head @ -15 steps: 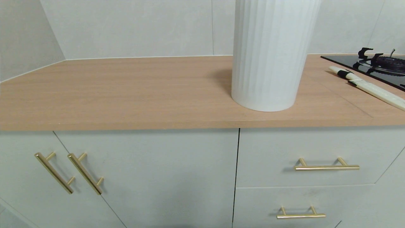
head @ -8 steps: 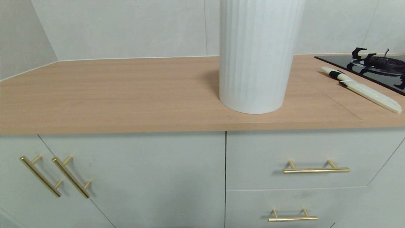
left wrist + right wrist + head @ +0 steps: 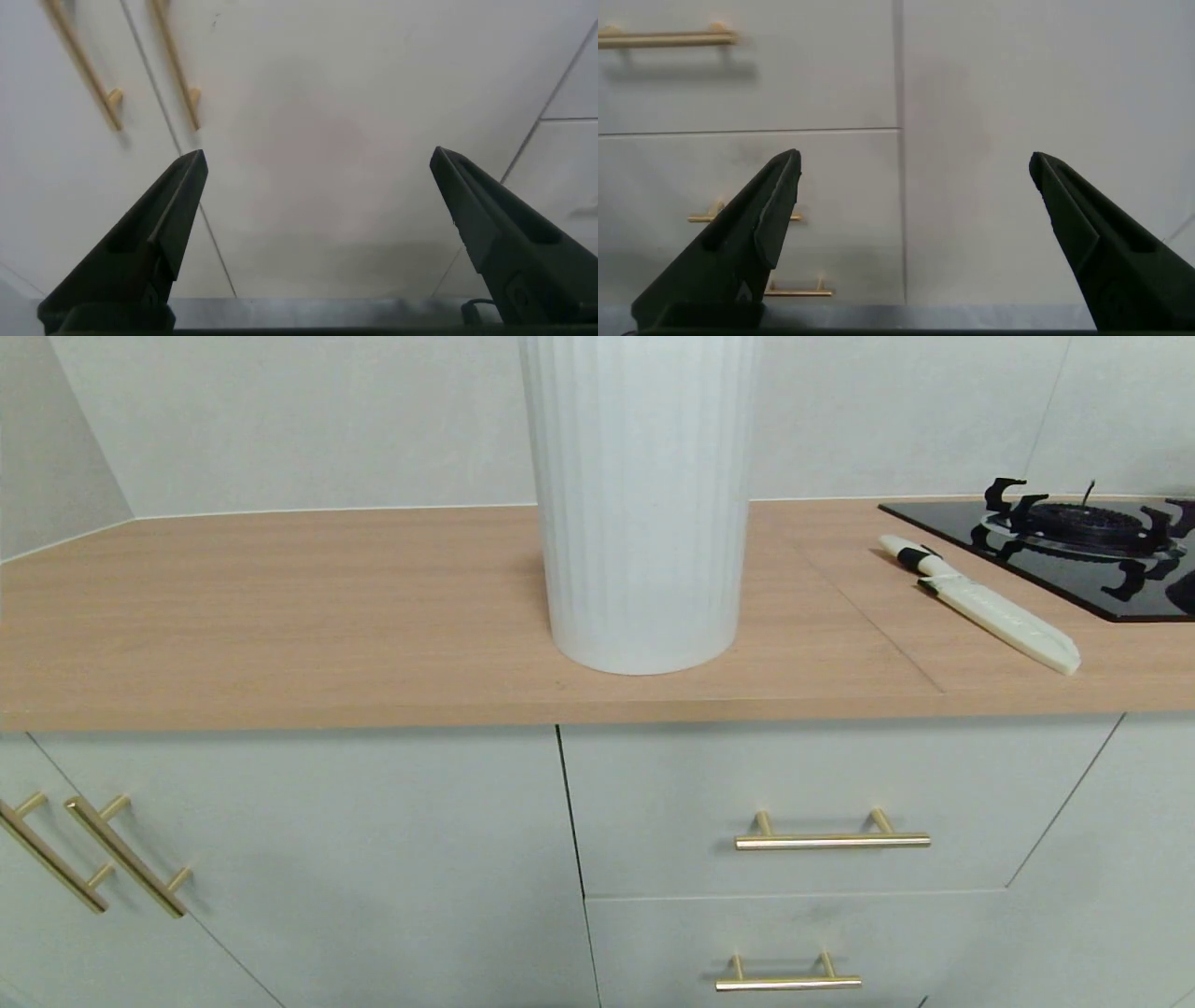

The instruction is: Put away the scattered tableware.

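A cream-coloured knife (image 3: 980, 604) with a black band on its handle lies on the wooden countertop (image 3: 280, 616), right of centre, just in front of the stove. A tall white ribbed container (image 3: 639, 504) stands near the counter's front edge in the middle. My left gripper (image 3: 318, 168) is open, low down, facing the cabinet doors with nothing between its fingers. My right gripper (image 3: 915, 168) is open too, facing the drawer fronts, empty.
A black glass gas stove (image 3: 1074, 537) sits at the counter's right end. Below are pale cabinet doors with gold handles (image 3: 126, 854) and two drawers with gold handles (image 3: 831, 840). The counter's left half is bare wood.
The whole head view has slid, so I have moved sideways to the right: container, knife and stove now sit further left in the picture. Nothing on the counter has moved.
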Controlling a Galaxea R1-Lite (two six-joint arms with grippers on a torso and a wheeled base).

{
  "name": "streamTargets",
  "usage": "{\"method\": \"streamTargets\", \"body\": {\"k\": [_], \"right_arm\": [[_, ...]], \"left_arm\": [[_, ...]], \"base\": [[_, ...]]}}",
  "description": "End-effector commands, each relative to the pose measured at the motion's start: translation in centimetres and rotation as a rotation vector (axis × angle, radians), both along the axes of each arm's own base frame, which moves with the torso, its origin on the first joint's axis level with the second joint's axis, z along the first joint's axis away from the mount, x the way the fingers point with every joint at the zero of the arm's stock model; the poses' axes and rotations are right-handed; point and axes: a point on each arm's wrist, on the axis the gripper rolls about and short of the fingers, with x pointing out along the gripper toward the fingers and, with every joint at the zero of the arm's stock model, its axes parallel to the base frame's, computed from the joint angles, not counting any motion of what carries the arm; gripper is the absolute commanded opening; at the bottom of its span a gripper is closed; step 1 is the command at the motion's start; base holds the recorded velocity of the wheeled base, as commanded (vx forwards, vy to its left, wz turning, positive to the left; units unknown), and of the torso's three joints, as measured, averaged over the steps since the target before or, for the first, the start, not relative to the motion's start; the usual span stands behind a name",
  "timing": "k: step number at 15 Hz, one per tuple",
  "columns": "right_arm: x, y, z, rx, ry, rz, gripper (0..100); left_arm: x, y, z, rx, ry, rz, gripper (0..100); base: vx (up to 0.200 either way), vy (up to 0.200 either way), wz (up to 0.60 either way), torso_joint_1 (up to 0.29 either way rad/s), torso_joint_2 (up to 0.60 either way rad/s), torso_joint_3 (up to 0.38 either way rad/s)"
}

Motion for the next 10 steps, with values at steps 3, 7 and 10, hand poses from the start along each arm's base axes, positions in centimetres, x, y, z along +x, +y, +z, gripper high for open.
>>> {"method": "streamTargets", "body": {"k": [3,7,10], "right_arm": [[0.01,0.0,0.0,0.0,0.002,0.001,100],[0.01,0.0,0.0,-0.002,0.002,0.001,100],[0.01,0.0,0.0,-0.002,0.002,0.001,100]], "left_arm": [[0.01,0.0,0.0,0.0,0.001,0.001,100],[0.01,0.0,0.0,0.0,0.001,0.001,100],[0.01,0.0,0.0,0.0,0.001,0.001,100]], "base": [[0.0,0.0,0.0,0.0,0.0,0.0],[0.0,0.0,0.0,0.0,0.0,0.0],[0.0,0.0,0.0,0.0,0.0,0.0]]}}
